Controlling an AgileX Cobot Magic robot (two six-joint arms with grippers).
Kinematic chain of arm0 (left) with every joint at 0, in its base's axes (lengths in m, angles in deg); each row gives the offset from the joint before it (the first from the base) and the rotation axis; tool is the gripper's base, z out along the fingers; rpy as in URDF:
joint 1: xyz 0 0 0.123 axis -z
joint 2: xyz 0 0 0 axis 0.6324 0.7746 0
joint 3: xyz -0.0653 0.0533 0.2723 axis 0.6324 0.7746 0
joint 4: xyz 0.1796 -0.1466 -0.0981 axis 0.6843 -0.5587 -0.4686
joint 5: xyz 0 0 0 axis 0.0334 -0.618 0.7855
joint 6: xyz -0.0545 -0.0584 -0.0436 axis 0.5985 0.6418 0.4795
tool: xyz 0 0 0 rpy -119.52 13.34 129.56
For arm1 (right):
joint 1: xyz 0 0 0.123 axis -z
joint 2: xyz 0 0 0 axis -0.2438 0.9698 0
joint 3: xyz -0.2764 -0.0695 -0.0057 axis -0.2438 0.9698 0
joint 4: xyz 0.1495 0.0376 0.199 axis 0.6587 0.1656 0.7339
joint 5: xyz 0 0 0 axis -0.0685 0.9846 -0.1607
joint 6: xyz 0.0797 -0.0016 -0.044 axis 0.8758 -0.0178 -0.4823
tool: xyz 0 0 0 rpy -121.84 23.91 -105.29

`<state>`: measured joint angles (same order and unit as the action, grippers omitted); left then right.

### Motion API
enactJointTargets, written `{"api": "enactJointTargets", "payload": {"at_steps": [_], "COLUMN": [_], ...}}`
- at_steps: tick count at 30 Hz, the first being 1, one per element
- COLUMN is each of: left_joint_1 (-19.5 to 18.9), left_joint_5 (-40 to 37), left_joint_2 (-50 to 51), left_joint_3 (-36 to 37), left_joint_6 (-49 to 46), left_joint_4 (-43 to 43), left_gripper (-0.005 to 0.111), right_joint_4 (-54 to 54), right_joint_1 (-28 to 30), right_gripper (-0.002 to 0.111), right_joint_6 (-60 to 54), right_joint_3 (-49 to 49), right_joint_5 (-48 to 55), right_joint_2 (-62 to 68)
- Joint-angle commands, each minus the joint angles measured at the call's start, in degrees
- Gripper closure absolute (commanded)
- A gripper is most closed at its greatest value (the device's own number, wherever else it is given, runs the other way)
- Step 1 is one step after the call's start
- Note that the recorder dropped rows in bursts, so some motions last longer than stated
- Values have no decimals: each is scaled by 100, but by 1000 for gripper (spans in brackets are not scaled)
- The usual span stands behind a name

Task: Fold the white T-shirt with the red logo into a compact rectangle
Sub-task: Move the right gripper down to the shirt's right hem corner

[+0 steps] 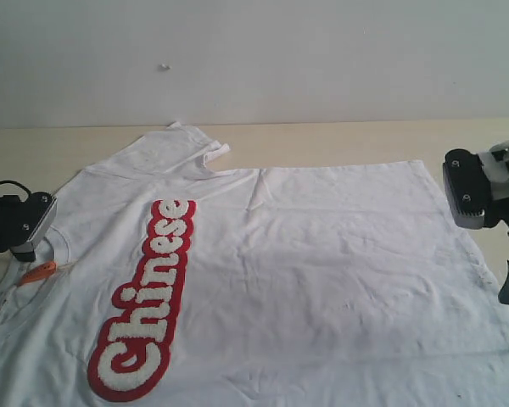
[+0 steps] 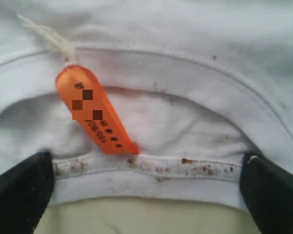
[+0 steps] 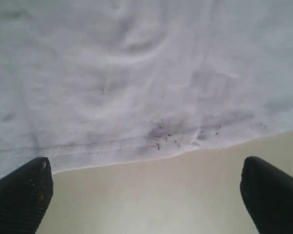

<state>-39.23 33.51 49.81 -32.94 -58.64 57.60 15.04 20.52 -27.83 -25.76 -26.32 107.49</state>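
Shirt: the big white short-sleeved cotton T-shirt [image 1: 322,254] lies spread front-up on the pale beige tabletop [image 1: 339,136], with the neck toward my left arm and the bottom edge toward my right.
Logo: the long red-outlined strip of fuzzy white letters [image 1: 148,301] runs across the chest, face up, nearer my left side.
Left gripper: my black left gripper [image 2: 146,195] is spread wide and holds nothing. Its jaws stand either side of the ribbed round collar [image 2: 151,168], and the small orange neck tag [image 2: 95,114] lies just inside the neck opening.
Right gripper: my black right gripper [image 3: 146,195] is wide apart too and empty, over bare table just beside the stitched bottom hem [image 3: 112,151].
Far sleeve: the far short sleeve [image 1: 187,140] is rumpled, its edge turned over.
Handling: I reckon it's light, limp and floppy. It'll sag the moment it's lifted, and one layer can peel from the other. It isn't fragile, I'd guess.
Where to hold: the collar rib and the hem are the thick stitched edges, so those are my picks. Pinch both layers or the fold drags crooked.
Watch out: the plush lettering looks thicker and stiffer than the rest, so a crease through it may spring back. Better to fold beside it.
Stage: nothing folded yet, as I judge it, with both grippers poised at opposite ends.
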Motion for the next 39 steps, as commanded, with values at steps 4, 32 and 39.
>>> {"api": "enactJointTargets", "payload": {"at_steps": [4, 32, 39], "left_joint_1": [-12, -12, -12], "left_joint_5": [34, 34, 34], "left_joint_2": [196, 196, 196], "left_joint_3": [67, 67, 67], "left_joint_6": [24, 24, 24], "left_joint_4": [85, 85, 85], "left_gripper": [3, 3, 3], "right_joint_4": [160, 121, 146], "right_joint_1": [26, 426, 426], "right_gripper": [3, 3, 3], "right_joint_6": [-318, -764, -764], "right_joint_3": [-871, -2024, -2024], "right_joint_5": [202, 742, 431], "right_joint_2": [860, 2161, 2248]}}
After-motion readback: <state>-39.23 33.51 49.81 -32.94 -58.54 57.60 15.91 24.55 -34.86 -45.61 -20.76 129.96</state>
